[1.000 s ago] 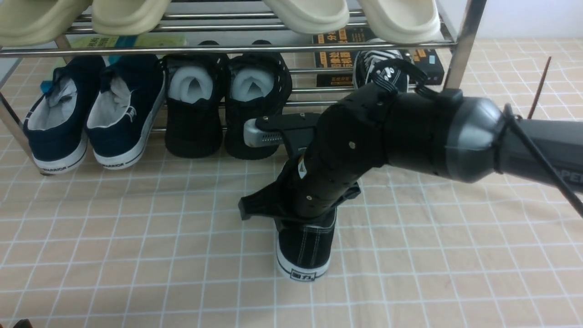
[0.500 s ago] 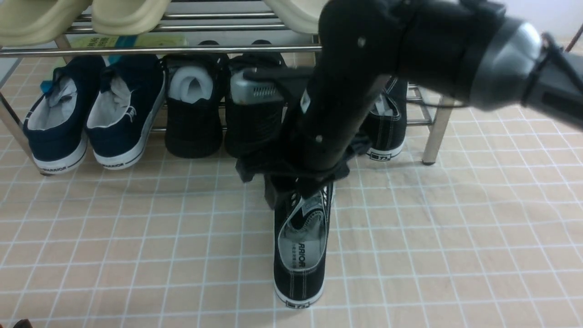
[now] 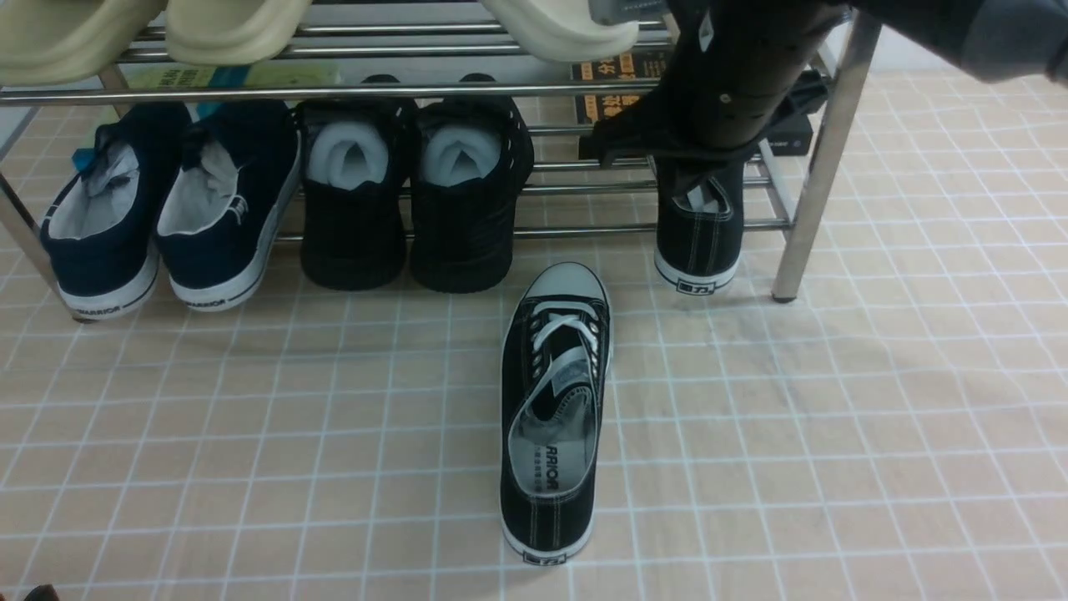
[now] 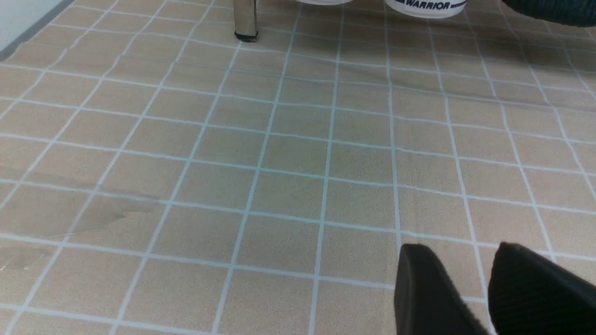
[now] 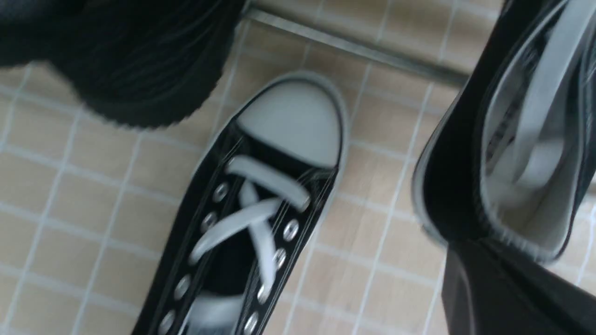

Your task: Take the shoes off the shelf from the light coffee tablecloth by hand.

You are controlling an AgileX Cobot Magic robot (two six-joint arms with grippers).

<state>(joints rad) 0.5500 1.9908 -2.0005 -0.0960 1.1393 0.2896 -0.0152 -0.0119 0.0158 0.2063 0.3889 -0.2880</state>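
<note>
A: Where are the sneakers?

B: Split up. The near sneaker [image 3: 551,417] lies flat on the cloth [image 3: 250,434] mid-scene, toe pointing far toward the shelf [image 3: 822,167] and clear of its bars. The shelf sneaker [image 3: 699,242] sits on the lower tier at the right end, just beside the right leg, with its heel past the near bar.

A: And the right gripper?

B: The right gripper [image 3: 699,177] is down at that sneaker's heel opening, under the top tier. From the front the wrist hides the fingertips. Its own camera is blurred and shows one black finger [image 5: 493,288] against the heel rim. I cannot tell whether it is clamped.

A: The left one?

B: The left gripper [image 4: 463,251] is low over bare cloth, on the near side of the shelf's left leg. Its jaws are a little apart, cloth shows between them, and they hold nothing.

A: What else is on the shelf?

B: A navy pair [image 3: 167,209] at the left of the lower tier, a black pair [image 3: 409,200] beside it, and cream slippers [image 3: 234,29] on top.
</note>
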